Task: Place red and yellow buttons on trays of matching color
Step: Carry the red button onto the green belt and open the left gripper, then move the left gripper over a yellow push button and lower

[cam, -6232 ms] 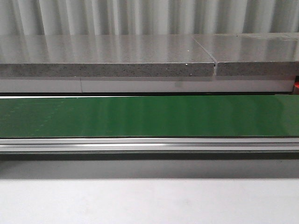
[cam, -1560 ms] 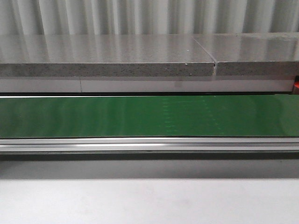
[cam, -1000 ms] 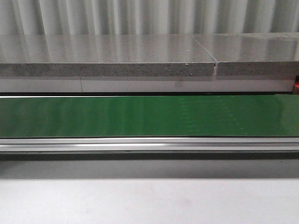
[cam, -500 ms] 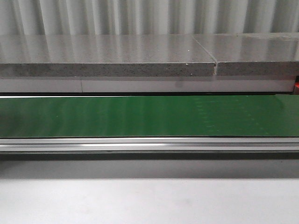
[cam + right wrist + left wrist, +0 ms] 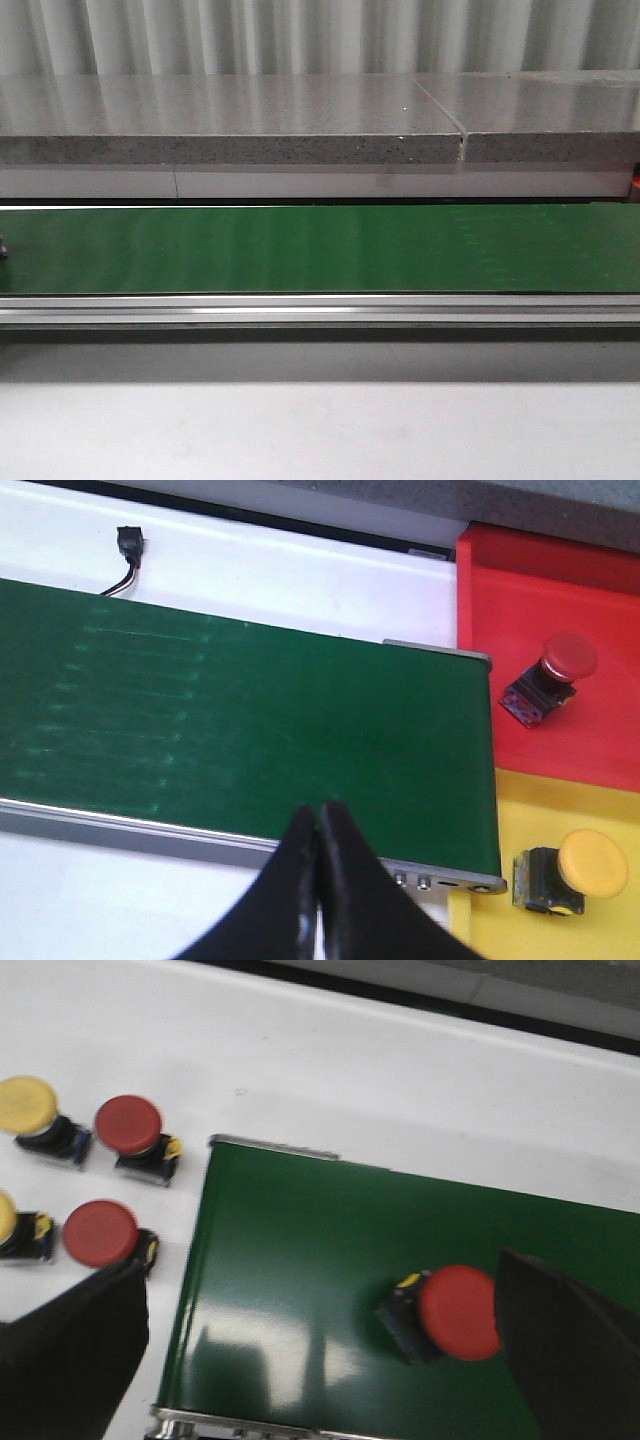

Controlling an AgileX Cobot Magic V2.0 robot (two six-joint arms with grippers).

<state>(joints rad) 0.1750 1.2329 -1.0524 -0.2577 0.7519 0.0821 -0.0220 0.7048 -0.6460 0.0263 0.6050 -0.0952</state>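
In the left wrist view a red button [image 5: 455, 1312] stands upright on the green belt [image 5: 300, 1260], close to the right finger of my open left gripper [image 5: 318, 1290], which hovers above the belt's end. Two red buttons [image 5: 128, 1125] [image 5: 100, 1232] and two yellow ones [image 5: 28, 1105] [image 5: 5, 1222] stand on the white table beside the belt. In the right wrist view my right gripper [image 5: 319, 810] is shut and empty above the belt's near rail. The red tray [image 5: 590, 590] holds a red button [image 5: 560, 665]. The yellow tray [image 5: 600, 810] holds a yellow button [image 5: 585, 865].
The front view shows the green belt [image 5: 320, 250], its metal rail [image 5: 320, 310], a grey stone ledge [image 5: 230, 125] behind and white table in front. A small dark thing [image 5: 2, 250] shows at the belt's left edge. A black cable plug [image 5: 128, 545] lies on the table beyond the belt.
In the front view faint marks on the belt have drifted to the right. A small dark thing has appeared at the belt's left edge. No gripper shows there.
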